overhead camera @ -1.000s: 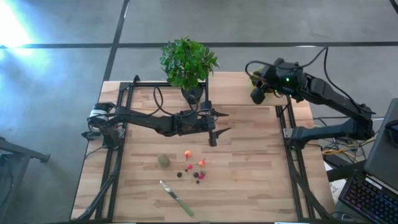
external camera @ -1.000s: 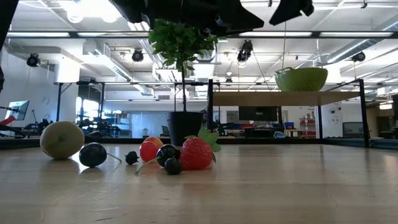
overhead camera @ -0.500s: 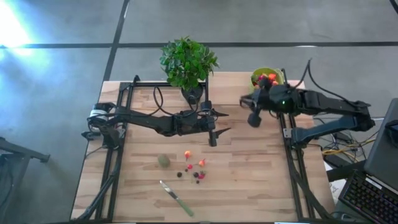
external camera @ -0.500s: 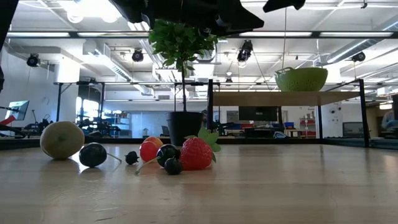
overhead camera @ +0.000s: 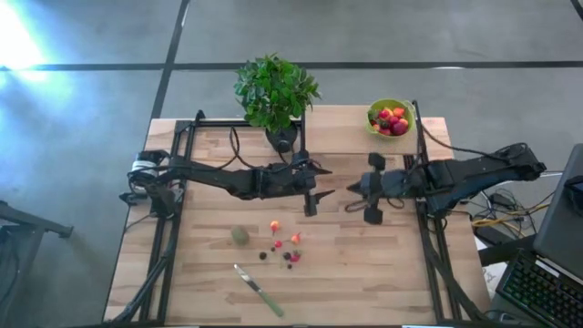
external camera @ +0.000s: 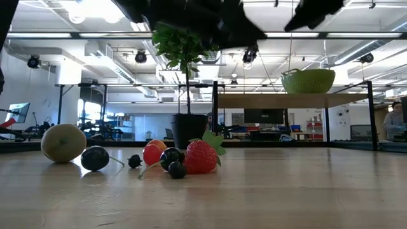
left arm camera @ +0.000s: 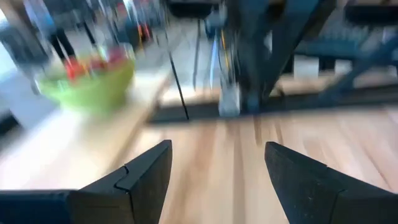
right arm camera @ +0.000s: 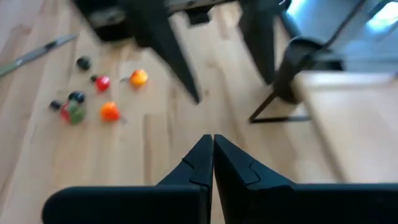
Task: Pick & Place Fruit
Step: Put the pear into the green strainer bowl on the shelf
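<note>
Right gripper [overhead camera: 373, 202] is over the bare wood right of table centre, fingers pressed together, nothing between them; we see the tips [right arm camera: 211, 155] meeting in the right wrist view. Left gripper [overhead camera: 314, 182] sits just left of it near table centre, fingers [left arm camera: 149, 174] spread and empty. The two grippers are near each other but apart.

Below the left gripper, toward the front of the table, we have the loose fruit cluster [overhead camera: 284, 246]: orange and red berries, a few dark ones. In the low view the strawberry [external camera: 202, 156] stands against a dark berry [external camera: 172, 158], with another dark berry [external camera: 95, 158] off to the side. The dull-green kiwi ball [overhead camera: 240, 235] lies just left of the cluster, apart from it. The right wrist view catches some of the same berries [right arm camera: 109, 111] well apart from the shut fingertips.

Green-handled knife [overhead camera: 260, 290] lies in front of the cluster. Lime-green bowl [overhead camera: 373, 123] at the back right corner already holds red and orange fruit. Potted plant [overhead camera: 275, 91] is at back centre.
</note>
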Robot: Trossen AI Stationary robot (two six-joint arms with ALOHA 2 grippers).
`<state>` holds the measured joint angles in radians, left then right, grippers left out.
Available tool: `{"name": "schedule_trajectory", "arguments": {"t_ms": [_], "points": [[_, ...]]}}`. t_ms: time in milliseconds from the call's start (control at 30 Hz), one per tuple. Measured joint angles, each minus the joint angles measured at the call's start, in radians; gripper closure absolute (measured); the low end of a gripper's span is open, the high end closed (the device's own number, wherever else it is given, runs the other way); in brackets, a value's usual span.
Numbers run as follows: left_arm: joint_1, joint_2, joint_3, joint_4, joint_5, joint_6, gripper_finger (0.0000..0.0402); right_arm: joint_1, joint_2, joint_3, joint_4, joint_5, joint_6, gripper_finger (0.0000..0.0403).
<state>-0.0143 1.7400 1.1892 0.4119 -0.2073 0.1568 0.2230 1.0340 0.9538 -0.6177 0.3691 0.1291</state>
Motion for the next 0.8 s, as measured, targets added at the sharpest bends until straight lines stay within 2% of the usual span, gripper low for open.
{"name": "schedule_trajectory", "arguments": {"t_ms": [167,333,467,567,700,800], "points": [[0.0,-0.032,0.0,-0.178,0.013,-0.025,0.0139,0.092,0.0,-0.105,0.067,0.068,0.064,0.0394],[-0.047,-0.106,0.0,-0.472,0.041,0.028,0.014,0.181,0.0,-0.181,0.076,0.197,0.123,0.0394],[-0.104,-0.163,0.0,-0.671,0.031,-0.08,0.014,0.224,0.0,-0.2,0.075,0.259,0.156,0.0394],[-0.15,-0.186,0.0,-0.785,-0.01,-0.19,0.014,0.231,0.0,-0.196,0.075,0.263,0.157,0.0394],[-0.214,-0.201,0.0,-0.9,-0.101,-0.311,0.014,0.231,-0.002,-0.192,0.078,0.263,0.158,0.0394],[-0.242,-0.196,0.0,-0.954,-0.117,-0.438,0.014,0.231,-0.002,-0.192,0.078,0.263,0.16,0.0394]]}}
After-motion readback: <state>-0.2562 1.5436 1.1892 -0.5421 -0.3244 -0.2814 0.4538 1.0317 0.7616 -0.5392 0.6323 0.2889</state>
